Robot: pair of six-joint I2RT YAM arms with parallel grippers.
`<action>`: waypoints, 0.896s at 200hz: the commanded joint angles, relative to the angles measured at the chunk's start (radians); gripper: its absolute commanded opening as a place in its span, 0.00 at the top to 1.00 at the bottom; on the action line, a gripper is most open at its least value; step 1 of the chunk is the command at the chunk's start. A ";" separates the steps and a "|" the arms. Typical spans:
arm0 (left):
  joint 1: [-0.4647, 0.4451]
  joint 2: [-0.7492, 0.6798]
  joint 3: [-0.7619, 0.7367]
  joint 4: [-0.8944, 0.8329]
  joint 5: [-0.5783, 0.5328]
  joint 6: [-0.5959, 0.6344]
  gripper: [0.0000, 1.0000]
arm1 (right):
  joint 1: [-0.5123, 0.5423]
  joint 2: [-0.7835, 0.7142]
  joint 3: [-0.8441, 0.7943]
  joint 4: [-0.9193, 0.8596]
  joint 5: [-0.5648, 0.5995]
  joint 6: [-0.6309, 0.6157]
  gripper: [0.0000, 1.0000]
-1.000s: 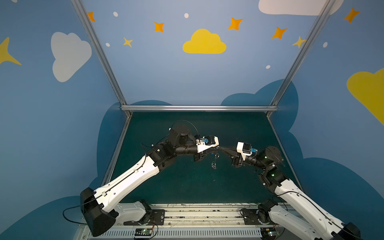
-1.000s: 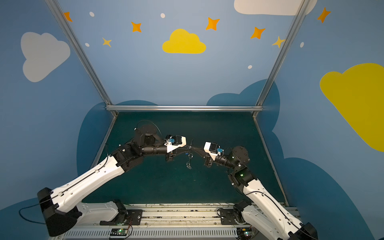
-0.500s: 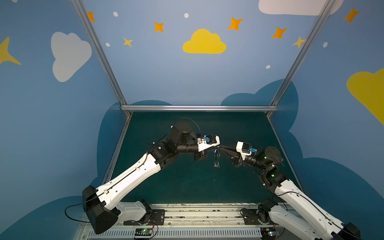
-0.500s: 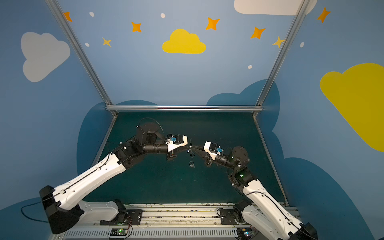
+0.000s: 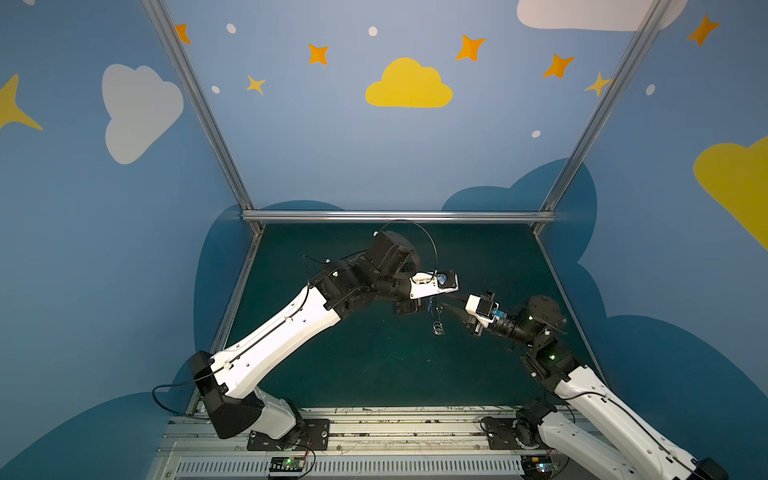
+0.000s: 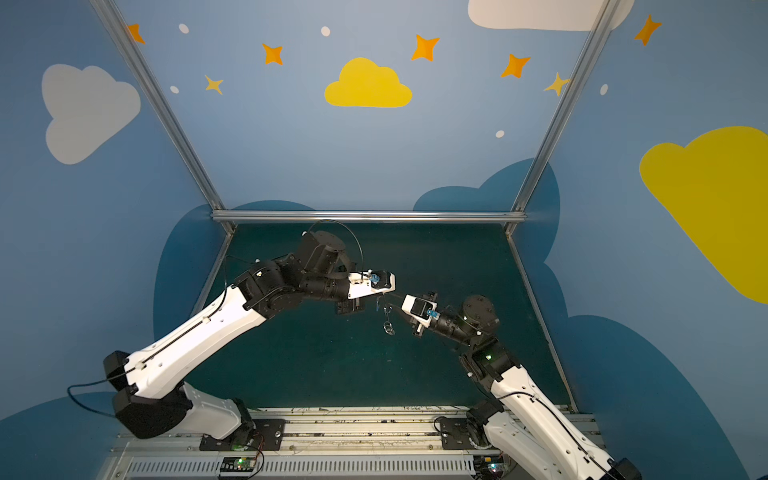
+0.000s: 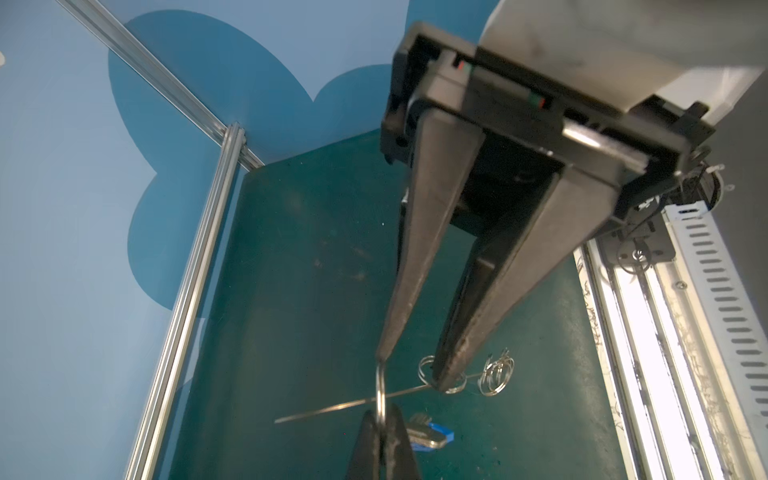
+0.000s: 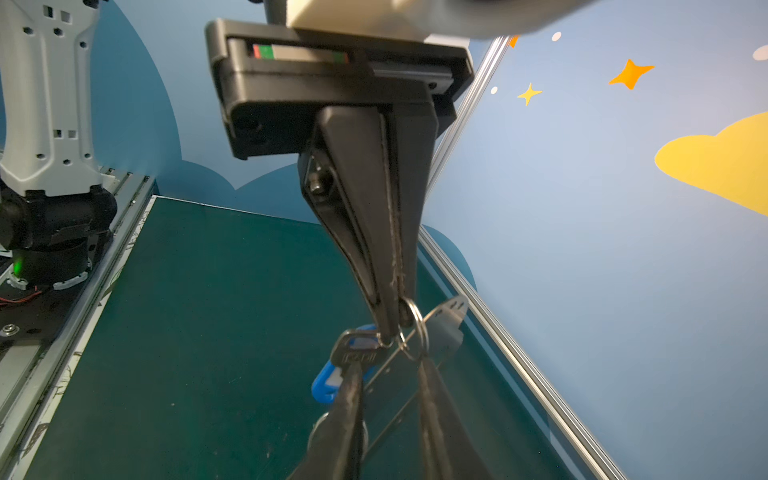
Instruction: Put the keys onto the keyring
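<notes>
Keyring [image 8: 446, 328], in the right wrist view, shows as a flat grey plate hanging over the green mat [image 8: 208, 311] from one of its silver rings. The left gripper [image 8: 391, 332] has its jaws clenched on that ring. The key [image 8: 355, 353], silver with a blue cover, hangs just beside those closed tips. Whether it is threaded on the ring cannot be told. The right gripper [image 8: 388, 363] is released, with its two fingers parted. One finger crosses in front of the key and the other in front of the plate.

In the left wrist view the plate shows edge-on as a thin line. The left gripper [image 7: 380, 444] pinches the ring, and the key [image 7: 428, 434] sits just beside its tips. The right gripper [image 7: 415, 368] stands spread. One fingertip touches the far end of the held ring, and the other overlaps the plate near a bunch of spare rings [image 7: 494, 374].

In both top views the two grippers meet over the middle of the mat. The keyring [image 5: 436, 324] [image 6: 388, 326] dangles between them, clear of the mat.
</notes>
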 commanded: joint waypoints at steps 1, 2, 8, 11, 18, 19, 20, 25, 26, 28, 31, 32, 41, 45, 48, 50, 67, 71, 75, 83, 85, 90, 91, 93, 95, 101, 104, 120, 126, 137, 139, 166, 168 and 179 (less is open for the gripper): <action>-0.011 0.013 0.050 -0.105 -0.064 0.036 0.97 | 0.011 -0.006 0.039 -0.009 0.005 -0.041 0.76; -0.011 0.014 0.051 -0.106 -0.064 0.037 0.97 | 0.011 -0.006 0.038 -0.009 0.005 -0.041 0.76; -0.014 0.018 0.058 -0.113 -0.063 0.039 0.97 | 0.013 -0.004 0.039 -0.006 0.005 -0.041 0.76; -0.016 0.020 0.062 -0.117 -0.063 0.040 0.97 | 0.014 -0.004 0.039 -0.006 0.003 -0.041 0.76; -0.019 0.024 0.069 -0.124 -0.064 0.041 0.97 | 0.014 -0.001 0.042 -0.006 0.001 -0.041 0.77; -0.020 0.024 0.070 -0.125 -0.063 0.042 0.97 | 0.014 -0.001 0.042 -0.006 0.000 -0.042 0.77; -0.021 0.025 0.071 -0.126 -0.063 0.043 0.97 | 0.015 0.000 0.042 -0.005 0.000 -0.042 0.77; -0.022 0.027 0.075 -0.130 -0.064 0.045 0.97 | 0.016 0.003 0.041 -0.002 0.000 -0.040 0.77; -0.022 0.027 0.076 -0.131 -0.064 0.045 0.97 | 0.016 0.004 0.042 -0.001 0.000 -0.039 0.77; -0.024 0.029 0.077 -0.133 -0.086 0.047 0.97 | 0.017 0.005 0.042 0.002 -0.001 -0.038 0.78; -0.024 0.030 0.079 -0.133 -0.094 0.049 0.97 | 0.017 0.008 0.043 0.002 -0.002 -0.037 0.78; -0.025 0.030 0.079 -0.134 -0.096 0.049 0.97 | 0.017 0.008 0.043 0.003 -0.003 -0.037 0.78; -0.031 0.033 0.083 -0.140 -0.099 0.053 0.97 | 0.020 0.015 0.043 0.009 -0.009 -0.032 0.79; -0.030 0.034 0.085 -0.140 -0.100 0.054 0.97 | 0.020 0.017 0.043 0.012 -0.012 -0.032 0.80; -0.030 0.035 0.086 -0.141 -0.102 0.054 0.97 | 0.023 0.020 0.043 0.014 -0.012 -0.030 0.80; -0.029 0.035 0.086 -0.142 -0.102 0.056 0.97 | 0.023 0.021 0.044 0.016 -0.013 -0.029 0.80; -0.033 0.035 0.090 -0.143 -0.103 0.058 0.97 | 0.029 0.033 0.048 0.020 -0.017 -0.027 0.82; -0.034 0.035 0.091 -0.143 -0.103 0.058 0.97 | 0.031 0.036 0.049 0.020 -0.017 -0.028 0.82; -0.033 0.035 0.091 -0.143 -0.103 0.060 0.97 | 0.032 0.039 0.049 0.019 -0.017 -0.028 0.82; -0.035 0.035 0.091 -0.143 -0.103 0.059 0.97 | 0.036 0.043 0.049 0.023 -0.017 -0.027 0.82; -0.036 0.035 0.092 -0.143 -0.103 0.059 0.97 | 0.036 0.044 0.049 0.023 -0.018 -0.026 0.83; -0.036 0.035 0.093 -0.143 -0.105 0.060 0.97 | 0.037 0.046 0.049 0.027 -0.016 -0.025 0.83; -0.036 0.035 0.093 -0.142 -0.105 0.060 0.97 | 0.038 0.046 0.049 0.028 -0.017 -0.024 0.83; -0.037 0.035 0.093 -0.143 -0.105 0.060 0.97 | 0.039 0.047 0.049 0.031 -0.017 -0.023 0.83; -0.037 0.035 0.093 -0.143 -0.105 0.060 0.97 | 0.039 0.048 0.049 0.031 -0.017 -0.021 0.83; -0.037 0.035 0.093 -0.144 -0.103 0.061 0.97 | 0.041 0.051 0.049 0.036 -0.016 -0.019 0.83; -0.038 0.035 0.093 -0.144 -0.103 0.061 0.97 | 0.042 0.053 0.049 0.037 -0.017 -0.018 0.83; -0.040 0.032 0.090 -0.140 -0.100 0.061 0.97 | 0.046 0.059 0.049 0.042 -0.016 -0.017 0.85; -0.042 0.031 0.088 -0.140 -0.100 0.061 0.97 | 0.047 0.061 0.049 0.045 -0.017 -0.014 0.86; -0.042 0.031 0.087 -0.140 -0.100 0.062 0.97 | 0.049 0.062 0.046 0.054 -0.017 -0.009 0.89; -0.043 0.031 0.087 -0.140 -0.101 0.063 0.97 | 0.050 0.062 0.046 0.056 -0.017 -0.007 0.89; -0.044 0.029 0.084 -0.140 -0.100 0.064 0.97 | 0.053 0.066 0.046 0.061 -0.016 -0.002 0.97; -0.044 0.029 0.084 -0.139 -0.100 0.064 0.97 | 0.053 0.067 0.046 0.061 -0.016 -0.001 0.98; -0.046 0.029 0.084 -0.138 -0.097 0.066 0.97 | 0.054 0.069 0.045 0.065 -0.015 0.003 1.00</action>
